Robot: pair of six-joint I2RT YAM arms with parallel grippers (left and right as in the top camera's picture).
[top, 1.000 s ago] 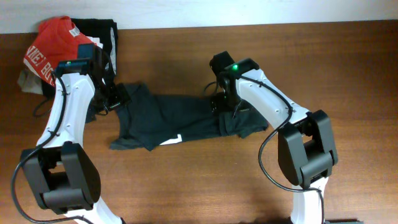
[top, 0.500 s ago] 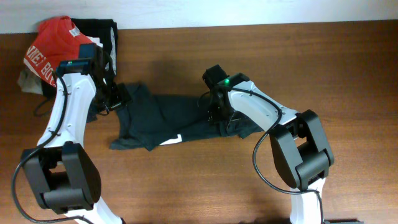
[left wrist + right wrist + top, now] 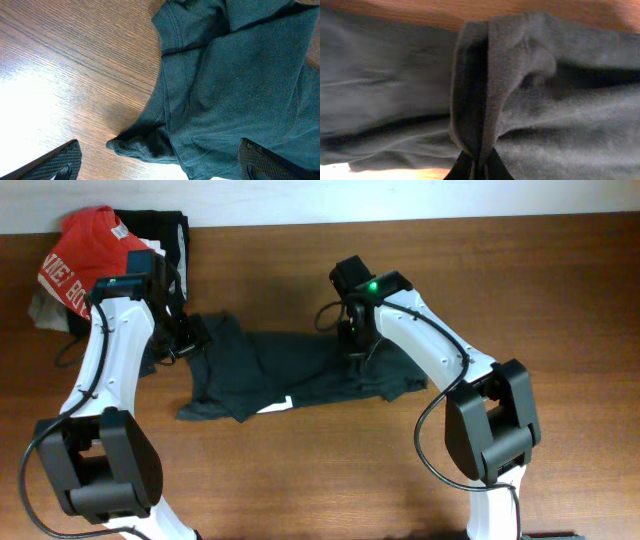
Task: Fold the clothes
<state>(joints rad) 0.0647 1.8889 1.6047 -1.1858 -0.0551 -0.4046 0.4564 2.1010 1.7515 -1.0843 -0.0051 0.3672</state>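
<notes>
The clothes, a dark navy-teal T-shirt (image 3: 290,368), lie crumpled across the middle of the wooden table. A bit of white print shows at the front hem (image 3: 275,406). My right gripper (image 3: 358,348) is shut on a raised fold of the shirt (image 3: 485,95) near its right end; the wrist view shows the cloth pinched between the two dark fingertips (image 3: 492,167). My left gripper (image 3: 185,340) stands open over the shirt's left end. Its textured pads (image 3: 65,160) sit wide apart on either side of a bunched sleeve edge (image 3: 140,145).
A red shirt with white letters (image 3: 80,260) and a black garment with a white stripe (image 3: 165,235) lie piled at the far left corner. Bare wood stretches to the right (image 3: 560,300) and along the front (image 3: 320,470).
My right gripper has gone from open to shut, pinching a fold of the shirt's right part, which is now drawn slightly up and in. The left arm has stayed still.
</notes>
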